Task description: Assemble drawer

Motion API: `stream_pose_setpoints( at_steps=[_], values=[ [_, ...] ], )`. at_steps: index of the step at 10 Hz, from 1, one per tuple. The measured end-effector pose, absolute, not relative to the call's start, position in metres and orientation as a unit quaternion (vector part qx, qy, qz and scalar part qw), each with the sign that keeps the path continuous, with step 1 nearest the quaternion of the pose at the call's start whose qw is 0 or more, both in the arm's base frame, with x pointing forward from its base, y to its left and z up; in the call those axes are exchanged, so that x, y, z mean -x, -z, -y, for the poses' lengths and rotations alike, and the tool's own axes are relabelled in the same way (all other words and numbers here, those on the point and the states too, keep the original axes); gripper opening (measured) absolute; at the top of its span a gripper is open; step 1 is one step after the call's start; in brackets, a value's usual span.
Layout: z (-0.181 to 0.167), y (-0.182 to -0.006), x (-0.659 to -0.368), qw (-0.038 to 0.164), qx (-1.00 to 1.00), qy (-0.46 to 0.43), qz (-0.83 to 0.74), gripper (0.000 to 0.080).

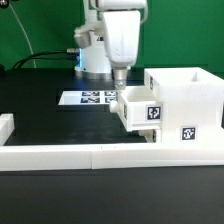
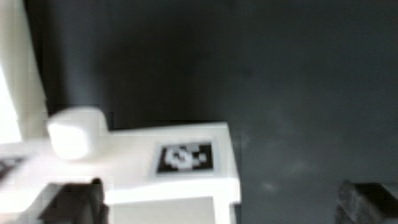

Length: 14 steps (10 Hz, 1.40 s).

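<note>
The white box case (image 1: 186, 92) stands on the black table at the exterior view's right, with a tag low on its front. One small white tray (image 1: 133, 108) with a tag on its side sits against the case's left side. My gripper (image 1: 118, 86) hangs right over the tray's left end. In the wrist view the tray (image 2: 171, 178) with its tag and a round white knob (image 2: 75, 131) lie below my gripper (image 2: 221, 204). The dark fingers (image 2: 71, 204) stand wide apart, open and holding nothing. The second tray is partly in view below the first.
The marker board (image 1: 90, 98) lies flat on the table behind the tray. A long low white border rail (image 1: 90, 154) runs along the front, with a raised end (image 1: 5, 128) at the exterior view's left. The arm's white base (image 1: 95, 55) stands at the back.
</note>
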<state>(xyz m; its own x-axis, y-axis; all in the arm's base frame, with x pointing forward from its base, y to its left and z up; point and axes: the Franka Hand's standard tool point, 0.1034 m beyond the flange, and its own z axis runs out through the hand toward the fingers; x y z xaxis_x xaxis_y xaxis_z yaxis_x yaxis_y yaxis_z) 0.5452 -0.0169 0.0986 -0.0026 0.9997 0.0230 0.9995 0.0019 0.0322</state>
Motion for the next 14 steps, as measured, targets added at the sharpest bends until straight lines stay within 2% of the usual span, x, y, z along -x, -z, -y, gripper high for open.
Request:
stream_pose_setpoints(
  at_steps=[3,5,8,9,14],
  values=[
    [0.024,-0.095,-0.544,-0.002,-0.701,-0.022,-0.713,0.0649],
    [0.045,-0.080,-0.546,-0.047,-0.692,-0.048,-0.719,0.0649],
    [0.052,-0.060,-0.559,-0.098,-0.681,-0.078,-0.722,0.0649],
    [0.050,-0.056,-0.560,-0.106,-0.684,-0.083,-0.717,0.0649],
    [0.020,-0.049,-0.547,-0.114,-0.708,-0.079,-0.693,0.0649]
  ],
)
